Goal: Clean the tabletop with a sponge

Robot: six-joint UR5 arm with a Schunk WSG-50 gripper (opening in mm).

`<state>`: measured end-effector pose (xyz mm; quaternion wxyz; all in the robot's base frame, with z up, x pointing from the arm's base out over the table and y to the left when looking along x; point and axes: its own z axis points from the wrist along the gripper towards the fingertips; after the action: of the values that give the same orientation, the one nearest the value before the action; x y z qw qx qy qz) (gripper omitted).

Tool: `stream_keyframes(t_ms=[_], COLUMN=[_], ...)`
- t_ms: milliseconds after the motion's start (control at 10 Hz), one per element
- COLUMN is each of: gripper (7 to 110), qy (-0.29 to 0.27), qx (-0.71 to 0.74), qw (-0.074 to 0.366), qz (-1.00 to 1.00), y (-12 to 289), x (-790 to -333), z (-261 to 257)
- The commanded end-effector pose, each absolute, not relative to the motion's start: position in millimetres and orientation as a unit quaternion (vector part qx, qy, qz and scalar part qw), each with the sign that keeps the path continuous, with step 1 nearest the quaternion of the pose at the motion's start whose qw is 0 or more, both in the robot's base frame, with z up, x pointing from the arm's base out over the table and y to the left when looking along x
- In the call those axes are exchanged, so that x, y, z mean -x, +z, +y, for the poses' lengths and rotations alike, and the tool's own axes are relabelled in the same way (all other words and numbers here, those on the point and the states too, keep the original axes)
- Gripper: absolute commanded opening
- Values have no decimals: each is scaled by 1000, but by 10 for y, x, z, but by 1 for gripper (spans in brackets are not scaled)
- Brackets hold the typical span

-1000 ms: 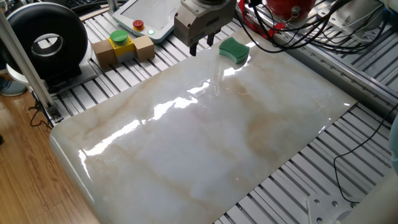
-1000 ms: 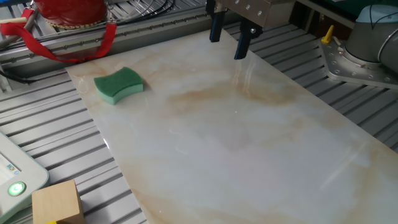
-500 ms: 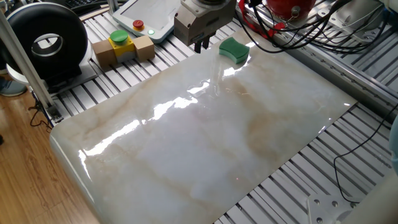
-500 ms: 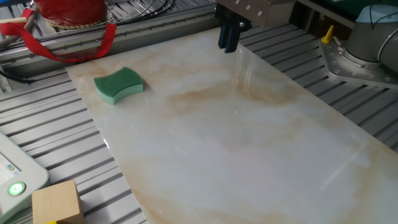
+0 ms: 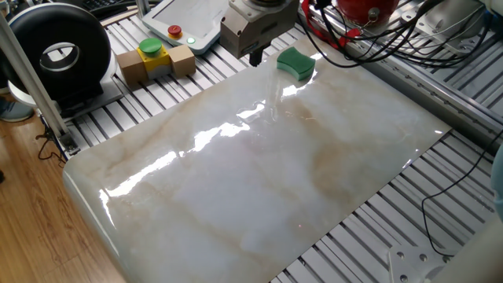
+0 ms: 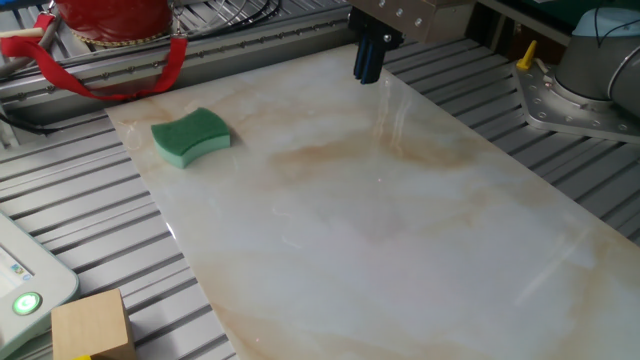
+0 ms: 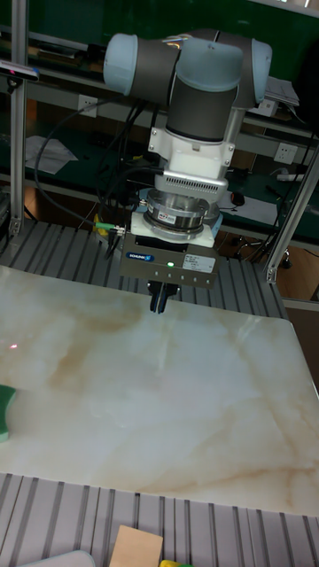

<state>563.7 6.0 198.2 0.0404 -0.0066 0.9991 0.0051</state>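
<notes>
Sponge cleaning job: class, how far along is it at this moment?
Nothing looks done. The sponge lies untouched on the tabletop, well apart from the claw, which hangs shut and empty over the far edge. Left: reach the sponge, grasp it, wipe the slab.

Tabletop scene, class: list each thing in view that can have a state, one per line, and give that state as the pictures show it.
gripper: shut, holding nothing, above the slab's edge.
sponge: lying flat on the tabletop, untouched, apart from the gripper.
tabletop: glossy, with faint tan-brown patches.
green lamp: lit, on the white panel.
yellow-and-green button: sitting between two light-brown blocks.
</notes>
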Motion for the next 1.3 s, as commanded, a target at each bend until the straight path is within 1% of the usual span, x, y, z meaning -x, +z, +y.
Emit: stream_keyframes(t_ms=[0,300,400,700,900,1200], gripper=[7,7,7,7,7,7], qy=[14,25,19,20,22,26], qx=[5,11,9,2,2,5], qw=[36,26,24,28,23,27], qz=[999,999,999,999,999,999], y=[1990,1981,1965,1976,2006,1954], x=[-5612,-5563,-5553,-5571,-5544,-5559], z=[94,163,145,141,133,157])
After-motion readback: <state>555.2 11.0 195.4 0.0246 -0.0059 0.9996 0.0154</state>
